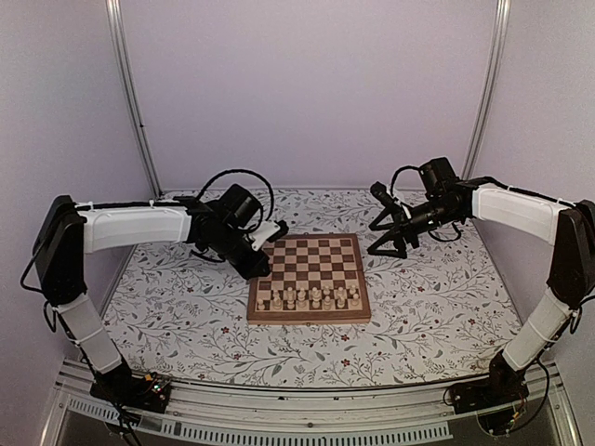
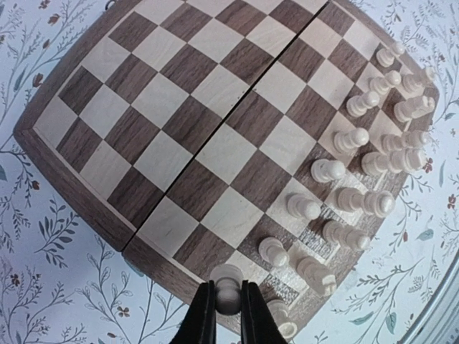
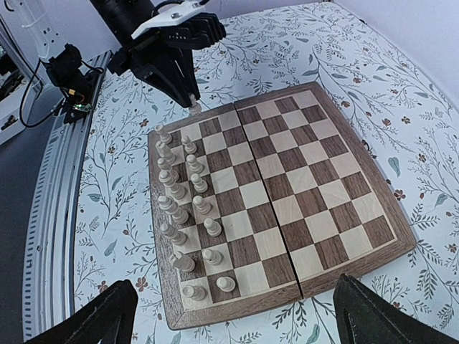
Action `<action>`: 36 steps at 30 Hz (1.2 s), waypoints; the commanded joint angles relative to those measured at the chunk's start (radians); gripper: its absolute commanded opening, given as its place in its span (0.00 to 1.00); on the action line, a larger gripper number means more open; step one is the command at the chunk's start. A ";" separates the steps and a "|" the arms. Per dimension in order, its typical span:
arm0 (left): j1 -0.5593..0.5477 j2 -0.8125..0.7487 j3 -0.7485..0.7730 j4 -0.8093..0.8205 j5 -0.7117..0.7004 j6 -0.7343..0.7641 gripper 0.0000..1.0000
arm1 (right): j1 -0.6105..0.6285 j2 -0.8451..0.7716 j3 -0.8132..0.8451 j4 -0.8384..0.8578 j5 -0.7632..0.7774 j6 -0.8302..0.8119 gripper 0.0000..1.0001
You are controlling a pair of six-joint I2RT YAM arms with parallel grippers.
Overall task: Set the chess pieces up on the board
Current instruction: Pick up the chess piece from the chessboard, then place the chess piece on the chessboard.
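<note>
**Board, part-set, with 2 grippers**

Lower centre of the top view: floral cover (image 1: 186, 325) carrying the board (image 1: 307, 318). The pieces (image 1: 311, 297) stand upright in 2 rows along its near edge, the squares beyond them bare. Centre left: left gripper (image 1: 262, 270) over the board's left border, jaws narrow, clamped on 1 pale held piece (image 2: 228, 295) at bottom centre of the left wrist view; contact with the board cannot be told. Centre right, by the far right corner: right gripper (image 1: 387, 251) above the cover, apart from the board, fingers (image 3: 107, 315) spread wide, holding nothing.
</note>
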 commanded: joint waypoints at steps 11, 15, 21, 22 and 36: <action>-0.017 0.011 -0.081 0.004 0.062 0.020 0.10 | 0.000 0.000 -0.009 0.001 -0.010 -0.004 0.99; -0.024 0.032 -0.072 0.003 0.051 0.020 0.10 | 0.000 0.000 -0.010 0.001 -0.010 -0.003 0.99; -0.025 0.049 -0.064 0.009 0.030 0.016 0.10 | 0.001 -0.002 -0.010 0.001 -0.011 -0.004 0.99; -0.025 0.051 -0.063 0.011 0.029 0.016 0.11 | 0.000 -0.002 -0.011 0.001 -0.011 -0.004 0.99; -0.030 0.064 -0.041 -0.002 0.029 0.018 0.26 | 0.000 -0.004 -0.002 -0.004 -0.009 -0.001 0.99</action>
